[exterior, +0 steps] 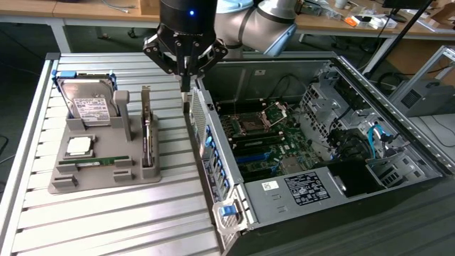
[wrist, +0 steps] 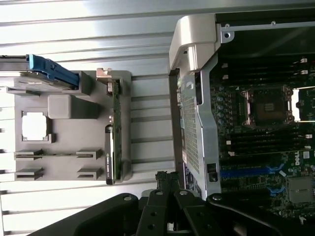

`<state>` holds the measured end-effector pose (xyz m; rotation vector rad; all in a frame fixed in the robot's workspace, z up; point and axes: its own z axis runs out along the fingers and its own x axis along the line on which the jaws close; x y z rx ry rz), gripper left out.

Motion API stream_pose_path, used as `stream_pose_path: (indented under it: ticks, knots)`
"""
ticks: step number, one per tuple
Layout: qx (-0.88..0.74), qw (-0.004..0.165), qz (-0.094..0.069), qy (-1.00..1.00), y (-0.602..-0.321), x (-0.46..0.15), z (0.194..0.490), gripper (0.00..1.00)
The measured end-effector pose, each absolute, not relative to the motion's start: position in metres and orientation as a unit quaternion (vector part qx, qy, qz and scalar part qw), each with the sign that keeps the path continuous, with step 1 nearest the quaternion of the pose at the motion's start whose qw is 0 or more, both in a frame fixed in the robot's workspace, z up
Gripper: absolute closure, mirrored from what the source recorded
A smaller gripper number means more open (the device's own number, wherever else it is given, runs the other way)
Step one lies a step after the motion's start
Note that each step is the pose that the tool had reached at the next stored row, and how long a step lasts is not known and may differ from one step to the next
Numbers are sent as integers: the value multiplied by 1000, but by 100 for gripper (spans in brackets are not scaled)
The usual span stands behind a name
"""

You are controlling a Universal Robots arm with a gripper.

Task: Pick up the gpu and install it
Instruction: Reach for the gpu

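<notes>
We find the exterior view softly and evenly lit, the pale slatted table [exterior: 106, 213] bright from six to nine o'clock, the computer case [exterior: 256, 77] shadowed inside toward three, a blue lamp [exterior: 191, 12] glowing at twelve, while the wrist view's slats glare white.

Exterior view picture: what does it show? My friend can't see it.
The robot's gripper, shut and empty, hangs by the edge of an open computer case. To the exterior view's left, the gpu stands on edge in a grey holder, untouched, with a hard drive, a processor chip and a memory stick.
</notes>
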<state>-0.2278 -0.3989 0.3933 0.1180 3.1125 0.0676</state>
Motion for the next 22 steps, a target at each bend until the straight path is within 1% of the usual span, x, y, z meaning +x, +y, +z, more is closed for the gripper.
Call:
stream_pose_path:
  ticks: [22]
  knots:
    - [38,13,22,999,-399,-244,393,89]
